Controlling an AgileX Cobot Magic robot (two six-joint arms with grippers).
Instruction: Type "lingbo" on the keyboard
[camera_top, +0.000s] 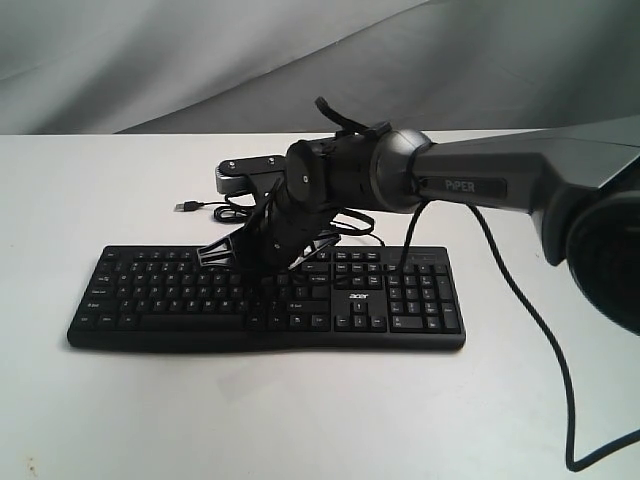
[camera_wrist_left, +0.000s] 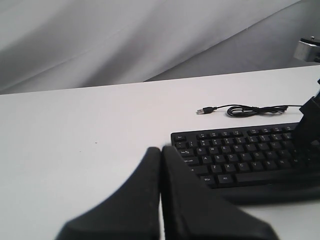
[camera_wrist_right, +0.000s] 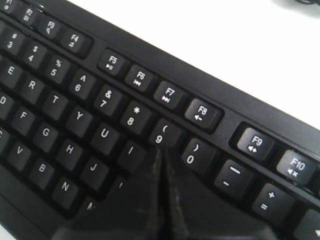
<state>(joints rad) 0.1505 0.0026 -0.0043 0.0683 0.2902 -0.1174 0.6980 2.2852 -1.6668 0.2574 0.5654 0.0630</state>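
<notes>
Okay, your right gripper (camera_wrist_right: 160, 156) is clenched on nothing, tip just beside the 9 key (camera_wrist_right: 159, 135) (O likely hidden under it); the keyboard (camera_top: 150, 300) lies directly beneath, long axis left-right on the table (camera_top: 80, 180). Your left gripper (camera_wrist_left: 161, 151), clenched too, sits off its left end.

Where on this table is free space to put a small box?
Free: the table strip along the keyboard's space-bar side, and the patch left of it. Crowded: behind it, where the USB cable lies, and over the keys, under the right end effector.
</notes>
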